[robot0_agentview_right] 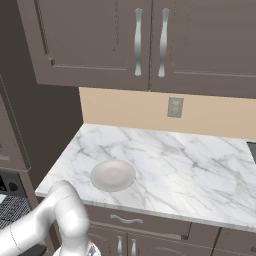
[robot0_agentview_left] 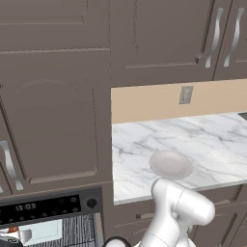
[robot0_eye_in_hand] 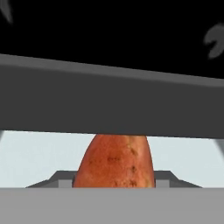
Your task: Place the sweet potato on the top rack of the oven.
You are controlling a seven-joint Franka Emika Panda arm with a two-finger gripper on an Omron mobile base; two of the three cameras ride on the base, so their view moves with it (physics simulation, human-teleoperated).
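Marble-white tabletop [robot0_agentview_left: 144,144] fills the right half of the left base view, carrying a pale plate [robot0_agentview_left: 171,164] near its front edge. Brown cabinets [robot0_agentview_left: 53,96] rise above and to the left. At lower left sits the oven [robot0_agentview_left: 48,222], its black control strip [robot0_agentview_left: 50,207] showing a clock reading and a round knob [robot0_agentview_left: 91,203]. Below the strip the striped bars of the top rack [robot0_agentview_left: 77,230] appear beside a pale panel. A white arm [robot0_agentview_left: 178,212] rises from the lower right and bends down toward the oven; a dark part of it shows at the lower left corner, with a small orange patch just above.

Right base view: the same tabletop [robot0_agentview_right: 170,165] with the plate [robot0_agentview_right: 113,175] near its left front corner, a wall outlet [robot0_agentview_right: 175,107] on the beige backsplash, and two cabinet handles [robot0_agentview_right: 150,42] above. The arm [robot0_agentview_right: 55,220] crosses the lower left toward the oven [robot0_agentview_right: 11,200], whose knob and rack stripes show at the left edge.

Hand view: the sweet potato [robot0_eye_in_hand: 114,161] stands at bottom centre, its tapered end pointing up, in front of a pale surface and beneath a broad dark grey band [robot0_eye_in_hand: 109,103]. The tool [robot0_eye_in_hand: 113,181] is closed on the sweet potato, a finger [robot0_eye_in_hand: 162,177] showing at each side of it.
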